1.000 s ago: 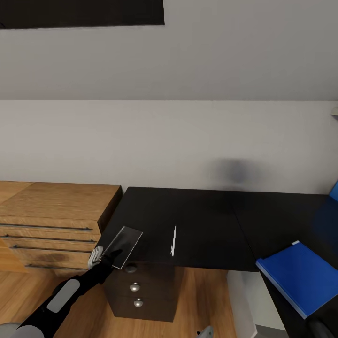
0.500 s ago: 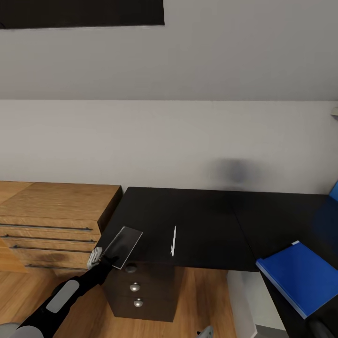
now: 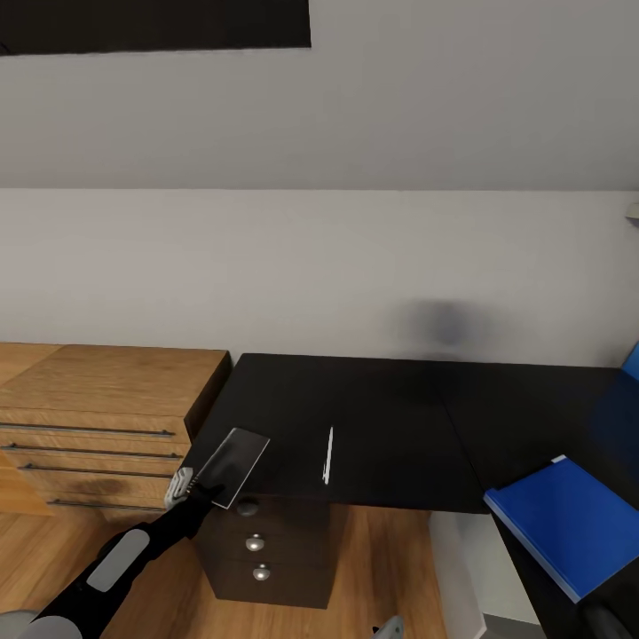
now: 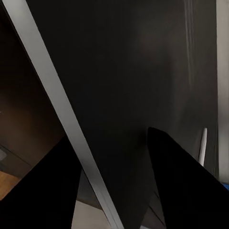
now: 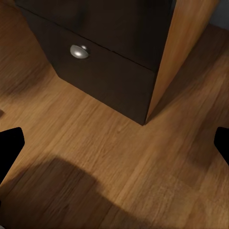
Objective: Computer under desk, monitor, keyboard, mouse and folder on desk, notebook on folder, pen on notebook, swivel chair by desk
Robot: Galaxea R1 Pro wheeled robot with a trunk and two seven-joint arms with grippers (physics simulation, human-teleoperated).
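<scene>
One relation matters: the bright-blue flat folder [image 3: 568,519] sits on the glossy black desk [image 3: 390,399], well right of our left gripper [image 3: 197,486]. That gripper clamps the near end of the dark grey-edged notebook [image 3: 232,454], long axis pointing far-right. The thin white pen [image 3: 328,454] lies between. Our right gripper [image 5: 114,143] is spread wide and sits nearer the folder.

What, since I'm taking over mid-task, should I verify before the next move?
1. Left jaws straddle the notebook corner: ok.
2. Grip actually clamped: cannot tell.
3. Folder already on the desk: ok.
4. Folder top bare for stacking: ok on the visible part.
5. Pen lying apart from the notebook: ok.
6. Right jaws open and holding nothing, above the wooden floor: ok.
</scene>
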